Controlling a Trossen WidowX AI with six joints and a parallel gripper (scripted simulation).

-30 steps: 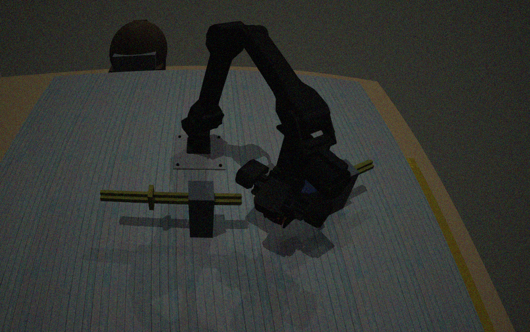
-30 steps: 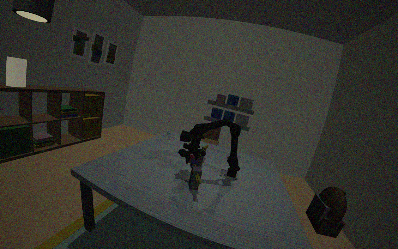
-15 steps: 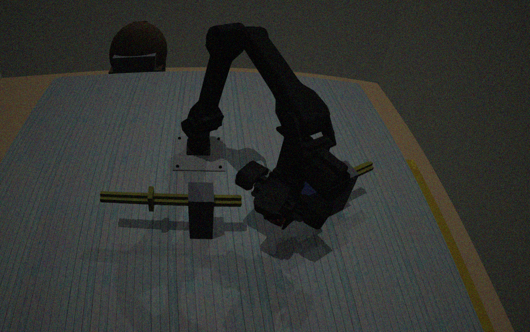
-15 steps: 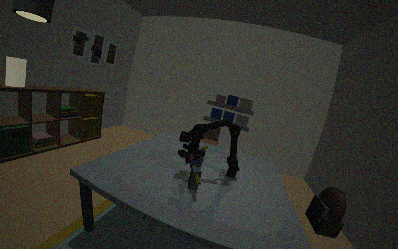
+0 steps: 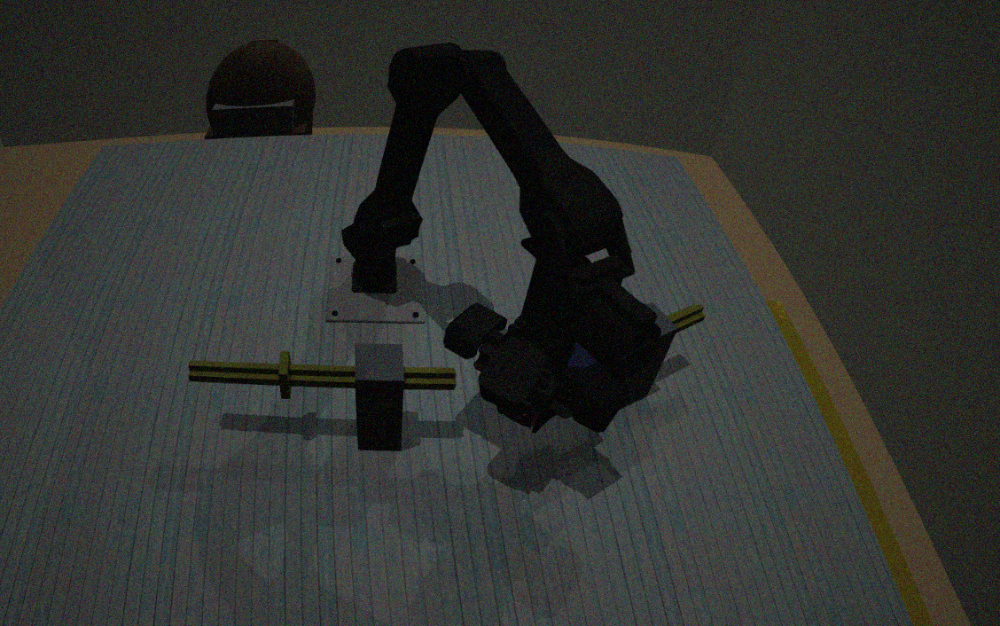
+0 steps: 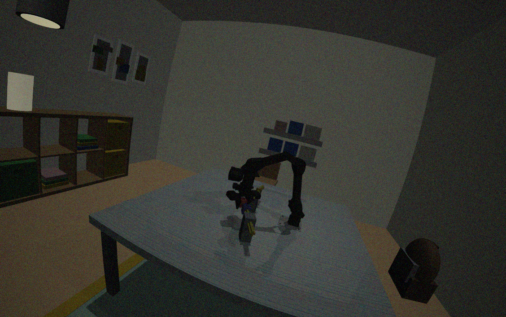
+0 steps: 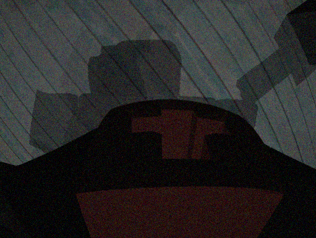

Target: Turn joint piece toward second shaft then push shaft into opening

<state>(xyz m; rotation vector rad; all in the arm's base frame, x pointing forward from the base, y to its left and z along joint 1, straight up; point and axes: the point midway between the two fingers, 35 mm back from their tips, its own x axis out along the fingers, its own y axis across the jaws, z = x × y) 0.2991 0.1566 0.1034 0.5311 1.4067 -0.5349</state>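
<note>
Claw (image 7: pixel 177 159) pinches the red joint piece (image 7: pixel 179 226), arm (image 5: pixel 516 169) arched over and bent low

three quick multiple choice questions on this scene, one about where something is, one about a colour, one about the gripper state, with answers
1. Where is the sliding shaft relative to the arm's base plate in the top view?
A. in front of it, nearer the camera
B. behind it, by the far table edge
C. on top of it

2. What colour is the joint piece seen in the wrist view?
A. green
B. dark red
C. white

3. What state is the gripper in?
A. wide open above the table
B. shut on the joint piece
C. shut on the sliding shaft

Answers:
1. A, the yellow-and-black shaft runs through its block just below the plate in the picture.
2. B, a dark red face fills the space between the dark fingers.
3. B, the fingers flank the red piece on both sides, well away from the sliding shaft.
</note>
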